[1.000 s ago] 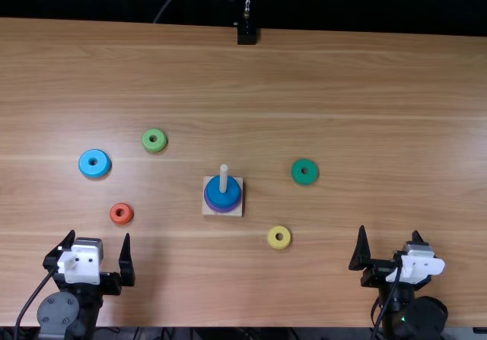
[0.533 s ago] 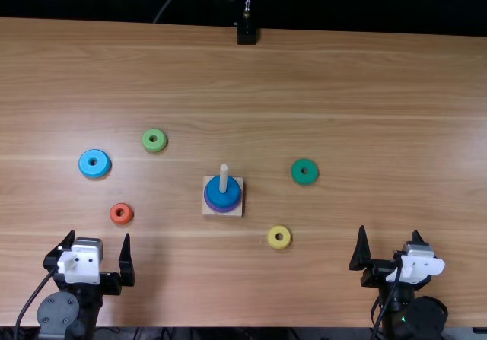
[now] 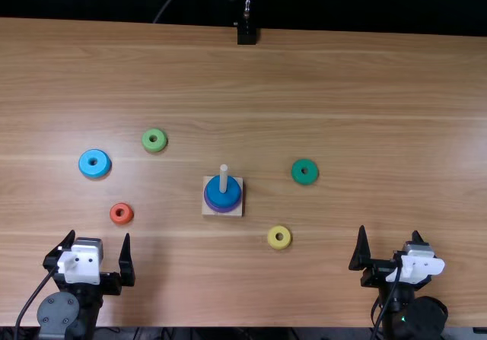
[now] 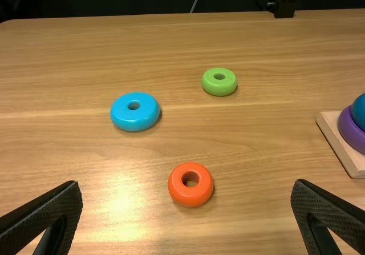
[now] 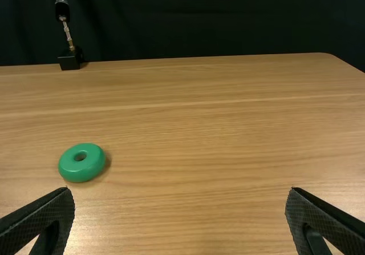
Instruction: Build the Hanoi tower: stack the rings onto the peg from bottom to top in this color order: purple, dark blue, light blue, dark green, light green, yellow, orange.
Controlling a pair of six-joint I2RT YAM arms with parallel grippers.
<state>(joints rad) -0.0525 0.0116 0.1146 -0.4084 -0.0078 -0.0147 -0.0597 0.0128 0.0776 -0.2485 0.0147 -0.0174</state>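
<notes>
Since the earlier frames, both arms and every ring have kept their places. The left gripper (image 3: 100,234) holds its jaws spread wide, and so does the right gripper (image 3: 389,230). Both arms sit drawn back at the near edge of the desk (image 3: 365,112), jaws pointing toward the far side, the left arm at the near left and the right arm at the near right.

Just beyond the left gripper lies the orange ring (image 3: 128,215), flat on the desk. Farther out and slightly to its left is the light blue ring (image 3: 94,172), and beyond that, to the right, the light green ring (image 3: 156,147). All three are well apart from one another.

Between the two arms and farther from the near edge, the square wooden base (image 3: 238,212) carries the upright peg (image 3: 223,179). The purple ring (image 3: 221,210) is at the bottom of the stack, with the dark blue ring (image 3: 222,200) directly on top of it; the peg rises through both. The yellow ring (image 3: 278,246) lies to the right of the base and nearer the arms, while the dark green ring (image 3: 307,181) rests farther right and farther out. At the far edge stands a black mount (image 3: 246,34).
</notes>
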